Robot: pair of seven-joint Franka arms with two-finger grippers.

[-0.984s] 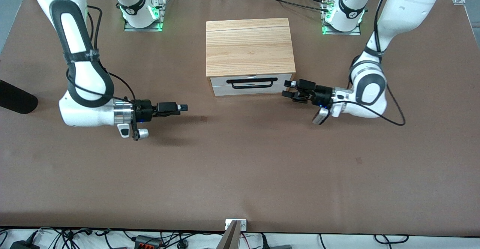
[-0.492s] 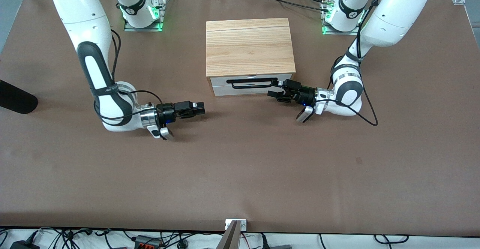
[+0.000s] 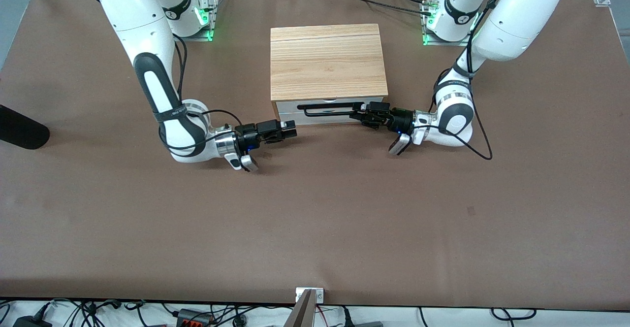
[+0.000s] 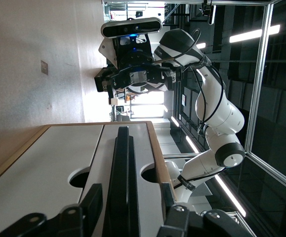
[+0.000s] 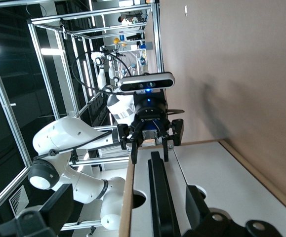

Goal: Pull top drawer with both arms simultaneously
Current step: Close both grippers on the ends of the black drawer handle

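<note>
The top drawer [image 3: 286, 107] is the upper white front of the light wooden box [image 3: 327, 61] and sits closed, with a long black bar handle [image 3: 325, 105]. My left gripper [image 3: 358, 112] is at the handle's end toward the left arm's end of the table. In the left wrist view the handle [image 4: 123, 187] runs between the fingers of my left gripper [image 4: 129, 200], with a gap still showing on one side. My right gripper [image 3: 294, 131] hangs open, low by the box's corner toward the right arm's end. In the right wrist view the handle [image 5: 157, 192] lines up between its wide fingers.
A second white drawer front [image 3: 325, 119] lies under the top one. A black rounded object [image 3: 22, 127] pokes in at the table edge toward the right arm's end. Bare brown table [image 3: 315, 218] stretches from the box to the front camera.
Both arms swung in toward the box. My left gripper moved onto the handle's end and its fingers narrowed. My right gripper travelled from open table to the box's corner, still wide.
</note>
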